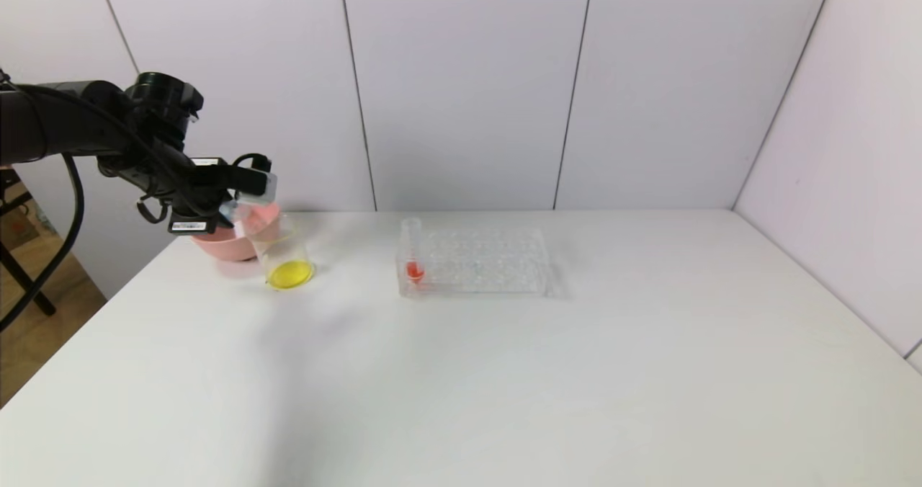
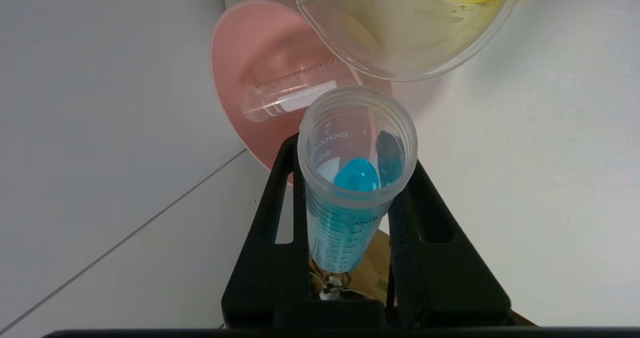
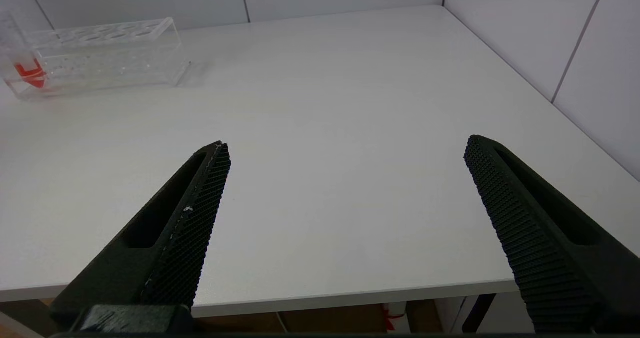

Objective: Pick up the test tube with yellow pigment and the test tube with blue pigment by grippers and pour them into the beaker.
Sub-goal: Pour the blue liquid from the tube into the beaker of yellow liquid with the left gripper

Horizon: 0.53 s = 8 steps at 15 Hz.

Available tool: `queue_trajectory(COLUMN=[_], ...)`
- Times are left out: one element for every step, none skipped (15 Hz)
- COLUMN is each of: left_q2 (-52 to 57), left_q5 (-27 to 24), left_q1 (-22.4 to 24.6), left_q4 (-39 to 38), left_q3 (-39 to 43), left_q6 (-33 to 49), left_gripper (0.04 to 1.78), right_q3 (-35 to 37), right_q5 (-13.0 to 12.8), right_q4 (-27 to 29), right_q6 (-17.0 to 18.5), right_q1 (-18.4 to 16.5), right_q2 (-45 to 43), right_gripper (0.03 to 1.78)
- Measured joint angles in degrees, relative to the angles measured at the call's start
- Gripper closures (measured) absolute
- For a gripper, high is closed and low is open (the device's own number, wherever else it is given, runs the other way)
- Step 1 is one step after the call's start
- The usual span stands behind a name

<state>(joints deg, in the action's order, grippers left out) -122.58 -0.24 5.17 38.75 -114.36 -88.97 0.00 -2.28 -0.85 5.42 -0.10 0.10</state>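
My left gripper (image 1: pixel 248 193) (image 2: pixel 352 153) is shut on the test tube with blue pigment (image 2: pixel 357 178) (image 1: pixel 241 210). The tube is tilted with its open mouth toward the beaker (image 1: pixel 284 253) (image 2: pixel 400 43), just short of the rim. Blue liquid pools inside the tube below its mouth. The beaker holds yellow liquid at its bottom. No tube with yellow pigment in it shows; an empty clear tube (image 2: pixel 285 98) lies in the pink bowl (image 1: pixel 220 246) (image 2: pixel 240 53). My right gripper (image 3: pixel 347 145) hangs open over the table's near edge, holding nothing.
A clear tube rack (image 1: pixel 482 260) (image 3: pixel 100 53) stands mid-table with a red-liquid tube (image 1: pixel 413 256) (image 3: pixel 25 68) in its left end. The pink bowl touches the beaker's far left side, close to the table's left edge and the back wall.
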Motion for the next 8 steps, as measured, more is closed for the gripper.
queue_trajectory(left_q2=[0.04,0.11,0.15,0.20,0.20,0.22,0.22,0.22], left_q5=[0.43,0.49,0.55,0.60,0.57,0.57,0.65,0.71], left_q1=[-0.11,-0.21,-0.22,-0.22,-0.24,-0.27,-0.27,-0.32], left_q4=[0.35,0.40,0.49,0.51,0.57,0.57,0.57,0.55], left_q3=[0.00,0.00,0.00,0.00,0.00,0.02,0.02,0.02], left_q6=[0.29,0.33,0.38,0.44,0.44,0.41,0.44,0.44], left_gripper=[1.36,1.36,1.36,1.36,1.36,1.36,1.36,1.36], right_q3=[0.00,0.00,0.00,0.00,0.00,0.00,0.00,0.00], right_q5=[0.02,0.02,0.02,0.02,0.00,0.00,0.02,0.00], right_q4=[0.00,0.00,0.00,0.00,0.01,0.01,0.00,0.00], right_q6=[0.02,0.02,0.00,0.00,0.00,0.00,0.02,0.02], right_q1=[0.00,0.00,0.00,0.00,0.00,0.00,0.00,0.00], right_q2=[0.00,0.00,0.00,0.00,0.00,0.00,0.00,0.00], right_gripper=[0.10,0.10,0.10,0.10,0.10,0.10,0.10,0.10])
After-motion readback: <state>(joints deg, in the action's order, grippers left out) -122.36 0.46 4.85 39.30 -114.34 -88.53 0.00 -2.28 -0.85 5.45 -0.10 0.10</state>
